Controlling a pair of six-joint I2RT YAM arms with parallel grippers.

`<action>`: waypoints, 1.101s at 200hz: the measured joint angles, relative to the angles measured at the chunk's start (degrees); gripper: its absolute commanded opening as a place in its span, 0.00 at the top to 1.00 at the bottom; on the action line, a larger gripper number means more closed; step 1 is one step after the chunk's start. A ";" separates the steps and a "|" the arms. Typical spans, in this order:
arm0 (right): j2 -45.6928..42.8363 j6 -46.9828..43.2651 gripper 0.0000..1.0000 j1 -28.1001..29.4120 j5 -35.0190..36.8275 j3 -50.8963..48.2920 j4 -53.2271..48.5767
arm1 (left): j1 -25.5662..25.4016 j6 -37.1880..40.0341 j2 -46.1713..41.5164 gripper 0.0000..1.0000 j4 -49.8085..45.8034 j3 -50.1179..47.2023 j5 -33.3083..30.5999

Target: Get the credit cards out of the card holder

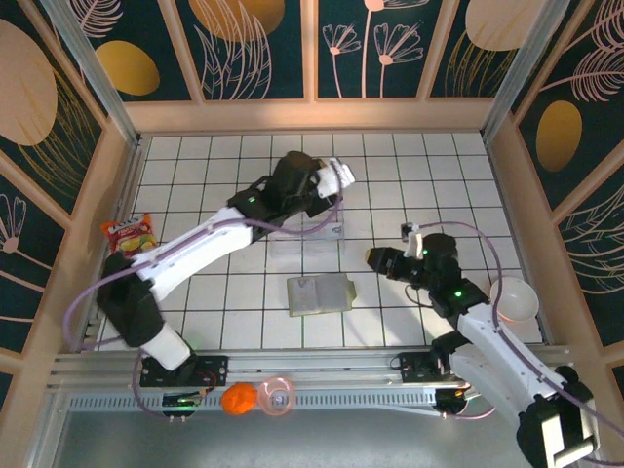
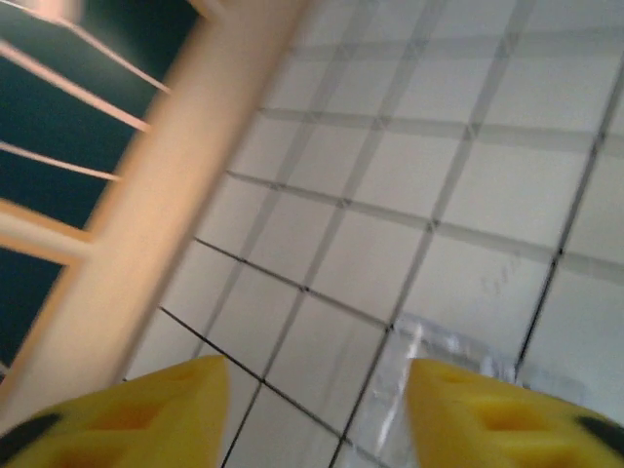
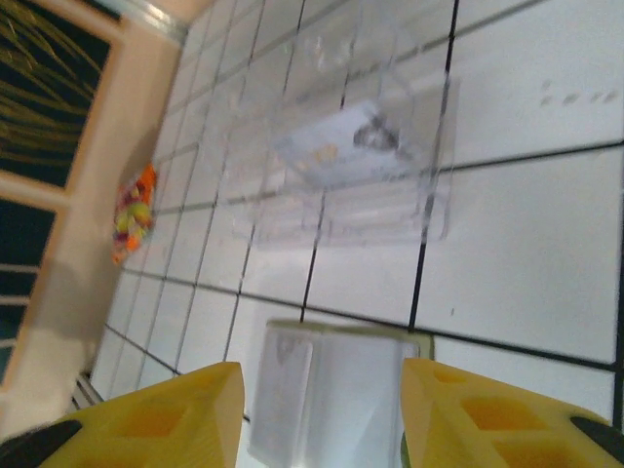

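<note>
**Both claws released; wallet lies open, one card in the clear tray**

The card holder (image 1: 320, 294) is a soft, flat bifold lying spread open on the white tiled table (image 1: 214, 302). Its pale beige-grey lining faces up and a thin olive-green edge shows around it. Just behind it stands a clear plastic tray (image 3: 361, 185), rigid, glossy and rectangular. A thin pale grey-white credit card (image 3: 336, 151) lies flat in the tray. The blur hides whether more cards sit in the holder's pockets.

The right gripper (image 3: 322, 375) hangs just to the right of the open holder and faces it. Its blocky yellow fingers (image 3: 487, 419) are spread apart and hold nothing. The left gripper (image 2: 314, 375) sits over the far side of the tray, also spread and holding nothing, with a tray corner showing between its fingers.

A crinkly orange snack packet (image 1: 132, 234) lies by the left wall, and a smooth white bowl (image 1: 515, 300) rests at the right.
</note>
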 measured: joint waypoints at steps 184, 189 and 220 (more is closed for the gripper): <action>50.05 -9.25 0.52 44.52 37.00 25.31 -3.30 | 11.23 -70.86 -44.44 0.26 22.03 -61.92 3.89; 50.71 -9.29 0.52 44.54 37.07 25.49 -3.52 | 11.61 -71.67 -44.41 0.28 21.68 -62.16 4.63; 53.68 -9.64 0.62 45.46 38.88 27.91 -4.94 | 13.03 -74.14 -44.09 0.38 20.63 -62.53 7.74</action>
